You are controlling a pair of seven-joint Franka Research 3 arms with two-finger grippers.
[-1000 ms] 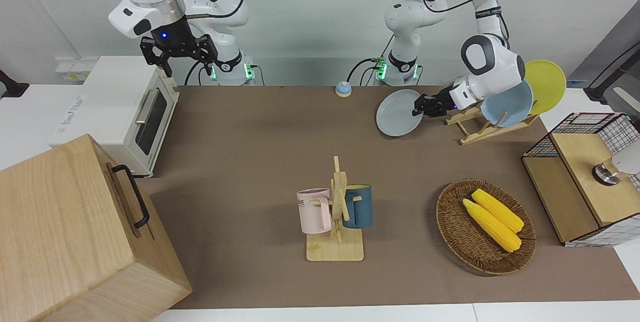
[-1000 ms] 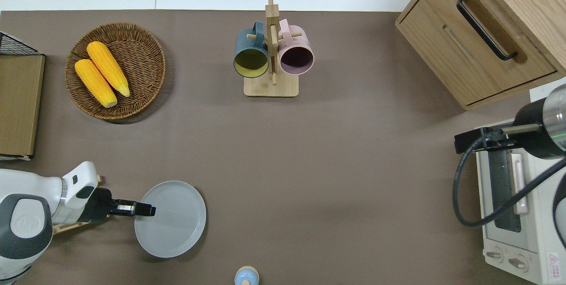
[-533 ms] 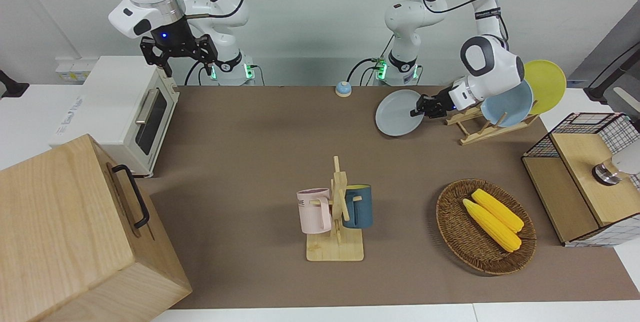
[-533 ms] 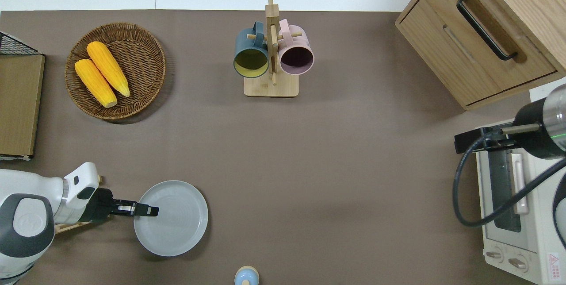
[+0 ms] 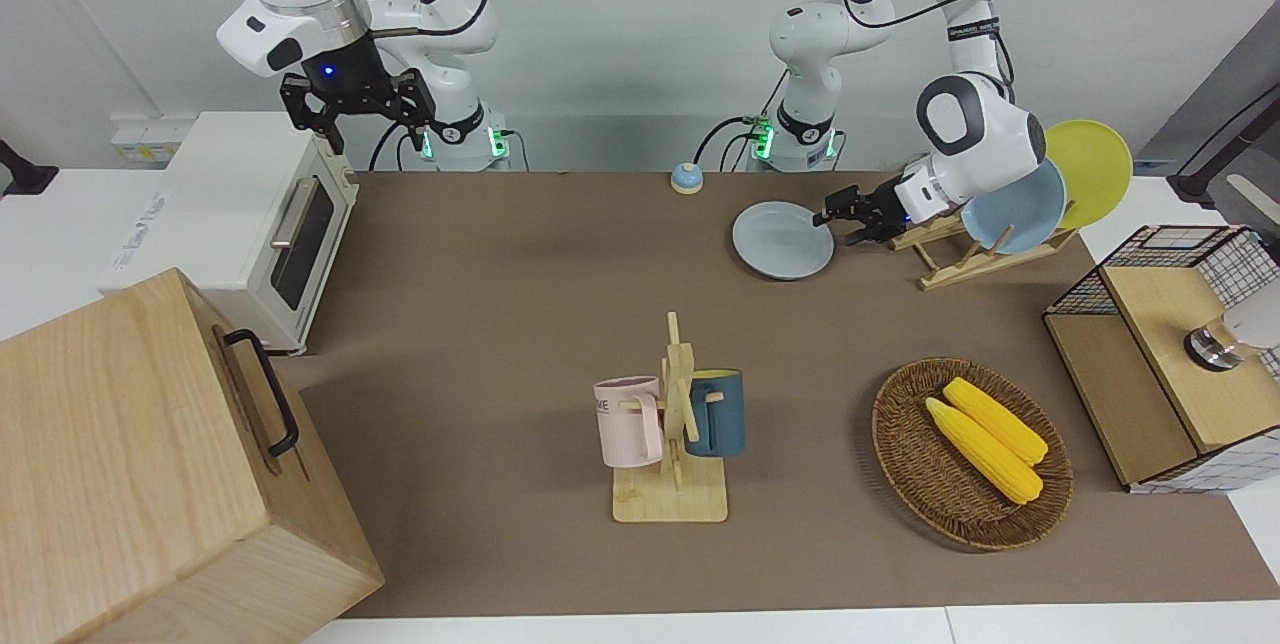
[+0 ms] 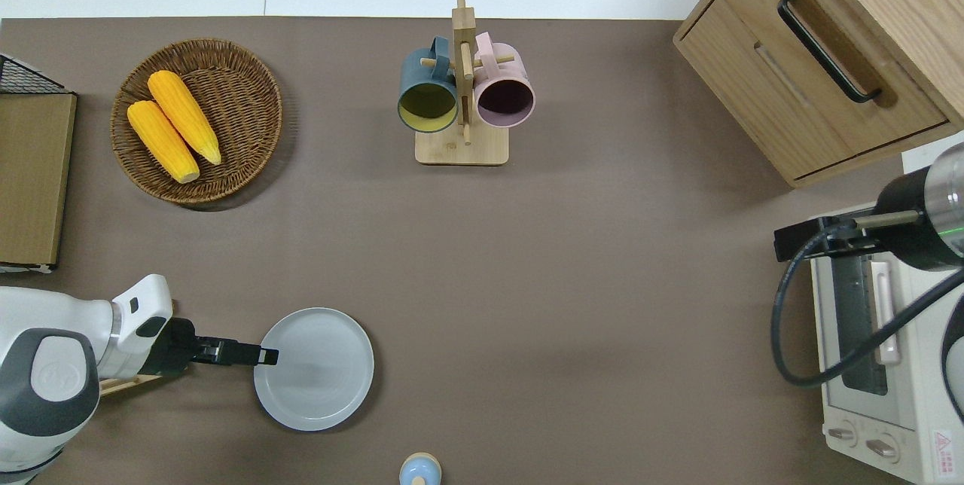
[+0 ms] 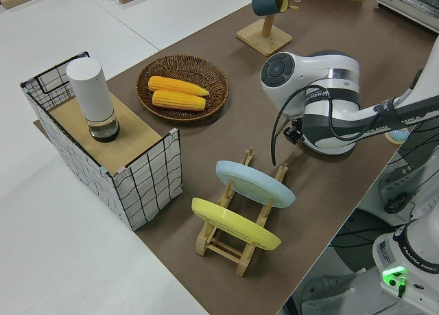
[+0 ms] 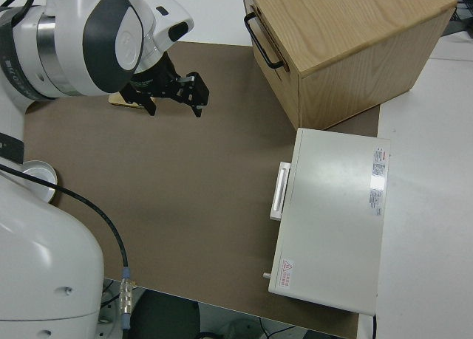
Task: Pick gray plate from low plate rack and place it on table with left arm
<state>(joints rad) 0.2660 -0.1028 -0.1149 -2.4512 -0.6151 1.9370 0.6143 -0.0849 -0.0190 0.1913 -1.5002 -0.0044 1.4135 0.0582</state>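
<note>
placement looks done: gray plate [image 6: 314, 368] lies flat on the table [image 6: 572, 319], beside the low plate rack [image 5: 955, 259]. left gripper [image 6: 263, 355] at its rim, fingers spread apart, holding nothing. next call: pull clear without nudging it. right arm parked.

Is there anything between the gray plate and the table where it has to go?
Nothing visible does. The gray plate already lies flat on the bare table, the left gripper open at its rim.

White jointed arms [image 5: 975, 124] with dark gray joint caps, black cables, black fingers [image 6: 256, 355].
</note>
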